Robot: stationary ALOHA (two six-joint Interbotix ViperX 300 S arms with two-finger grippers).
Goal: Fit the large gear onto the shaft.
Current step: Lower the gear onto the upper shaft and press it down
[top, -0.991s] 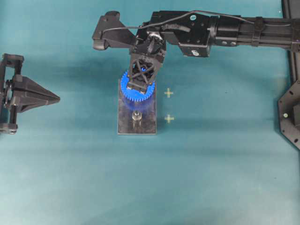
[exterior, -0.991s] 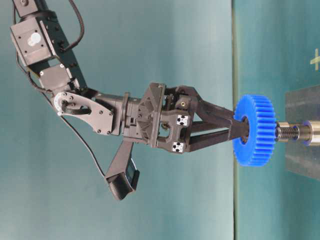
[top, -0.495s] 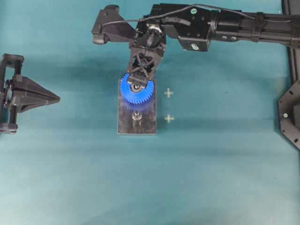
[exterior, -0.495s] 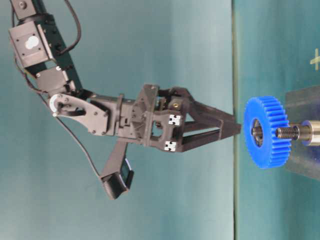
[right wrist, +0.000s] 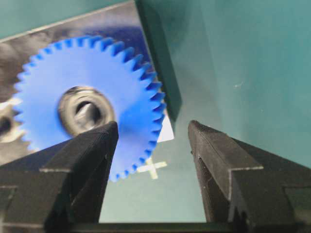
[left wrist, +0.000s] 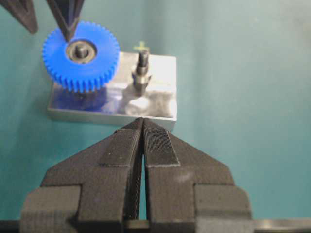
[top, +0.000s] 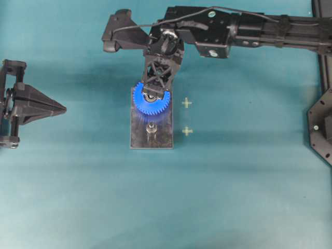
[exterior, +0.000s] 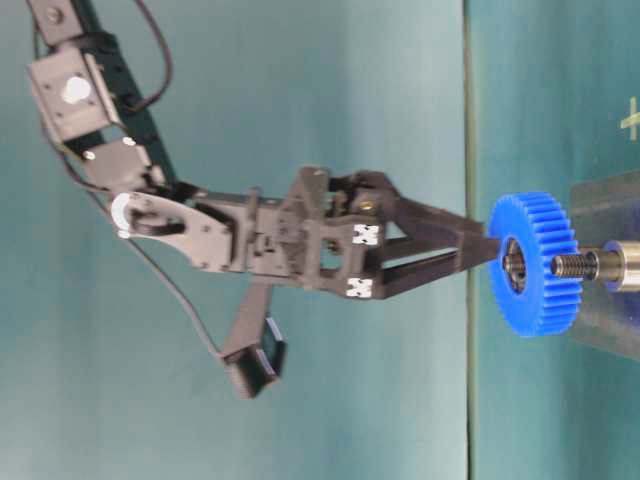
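from above, my right pincer (top: 154, 94) hangs over the large gear (top: 151, 101) and hides part of it, and the shaft (exterior: 520, 268) under it does not show there. the table-level view shows my fingertips at the gear's upper face, but i cannot tell whether they touch it. my own wrist view shows my jaws spread with nothing between them, one tip over the hub, the other out past the teeth. the gear sits on the shaft at one end of the grey plate (top: 163, 141); the twin peg (left wrist: 142, 70) stands bare beside it. my left pincer (left wrist: 143, 127) is pressed closed, well apart.
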